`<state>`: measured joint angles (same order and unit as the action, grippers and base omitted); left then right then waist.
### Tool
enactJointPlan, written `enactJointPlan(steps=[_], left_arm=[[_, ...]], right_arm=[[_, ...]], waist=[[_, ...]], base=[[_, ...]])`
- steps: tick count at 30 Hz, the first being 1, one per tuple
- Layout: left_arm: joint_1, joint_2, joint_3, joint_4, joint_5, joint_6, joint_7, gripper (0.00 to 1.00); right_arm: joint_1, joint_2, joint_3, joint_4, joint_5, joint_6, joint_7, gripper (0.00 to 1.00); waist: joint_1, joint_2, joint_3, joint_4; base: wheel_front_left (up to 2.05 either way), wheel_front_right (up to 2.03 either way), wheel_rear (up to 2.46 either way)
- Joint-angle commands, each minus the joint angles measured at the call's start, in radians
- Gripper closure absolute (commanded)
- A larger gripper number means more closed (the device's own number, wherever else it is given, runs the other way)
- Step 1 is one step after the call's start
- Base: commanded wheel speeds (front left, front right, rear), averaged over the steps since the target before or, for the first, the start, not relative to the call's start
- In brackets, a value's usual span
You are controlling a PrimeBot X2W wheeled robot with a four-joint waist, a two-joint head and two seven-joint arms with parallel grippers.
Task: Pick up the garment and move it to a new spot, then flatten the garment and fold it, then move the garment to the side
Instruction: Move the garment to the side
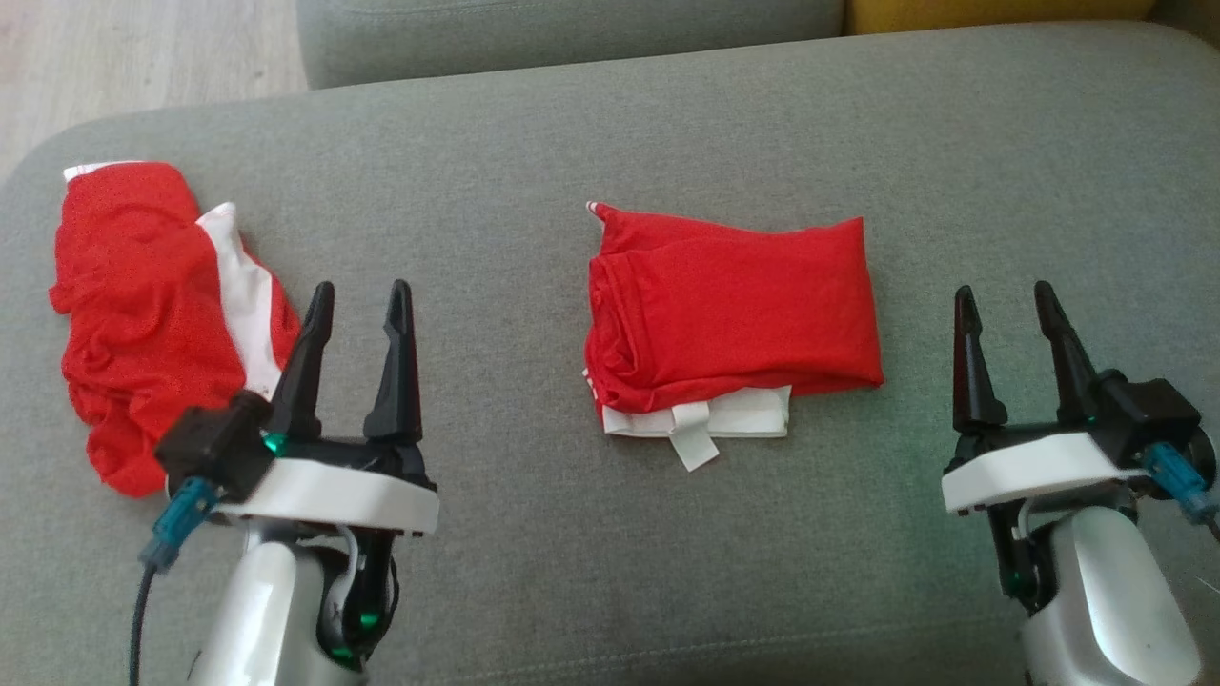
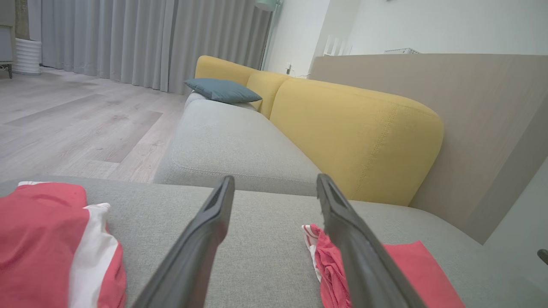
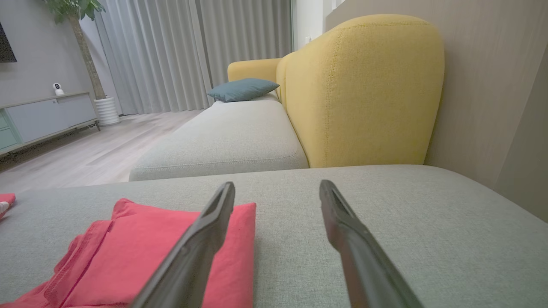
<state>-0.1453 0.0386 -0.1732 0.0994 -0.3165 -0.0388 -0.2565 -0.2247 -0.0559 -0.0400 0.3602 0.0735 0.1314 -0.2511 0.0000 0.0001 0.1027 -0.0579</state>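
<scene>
A red garment (image 1: 734,305) lies folded into a neat rectangle in the middle of the grey cushion (image 1: 610,124), with a white hem and tab showing at its near edge. It also appears in the left wrist view (image 2: 411,265) and the right wrist view (image 3: 141,239). A second red and white garment (image 1: 143,305) lies crumpled at the cushion's left end, also seen low on the left (image 2: 43,231). My left gripper (image 1: 362,286) hovers open between the two, close to the crumpled one. My right gripper (image 1: 1004,288) stands open to the right of the folded garment. Neither holds anything.
Behind the cushion runs a longer grey sofa seat (image 2: 231,141) with yellow backrests (image 2: 355,137) and a blue-grey pillow (image 2: 222,90). Wooden floor (image 1: 114,67) lies beyond the cushion's far left corner. A beige wall panel (image 3: 483,85) rises to the right.
</scene>
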Motion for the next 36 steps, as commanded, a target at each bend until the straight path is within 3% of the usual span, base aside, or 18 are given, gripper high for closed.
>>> enactJointPlan(steps=[1,18,36], left_arm=[[-0.015,0.012,0.027,-0.039,0.013,-0.003,-0.005,0.00],[-0.025,0.012,0.011,-0.017,0.021,0.001,-0.005,0.00],[-0.108,0.012,-0.036,-0.002,0.015,-0.003,-0.005,0.00]], right_arm=[[-0.012,0.005,0.030,-0.044,0.013,-0.001,-0.011,0.00],[-0.039,0.006,0.033,-0.001,0.032,-0.001,0.002,0.00],[-0.265,0.006,0.026,0.349,0.124,-0.001,0.139,0.00]], waist=[[0.0000,-0.0001,0.002,-0.004],[0.0000,-0.0001,0.044,0.016],[0.0000,-0.0001,0.183,0.122]], base=[[0.00,0.00,0.00],[0.00,0.00,0.00],[0.00,0.00,0.00]])
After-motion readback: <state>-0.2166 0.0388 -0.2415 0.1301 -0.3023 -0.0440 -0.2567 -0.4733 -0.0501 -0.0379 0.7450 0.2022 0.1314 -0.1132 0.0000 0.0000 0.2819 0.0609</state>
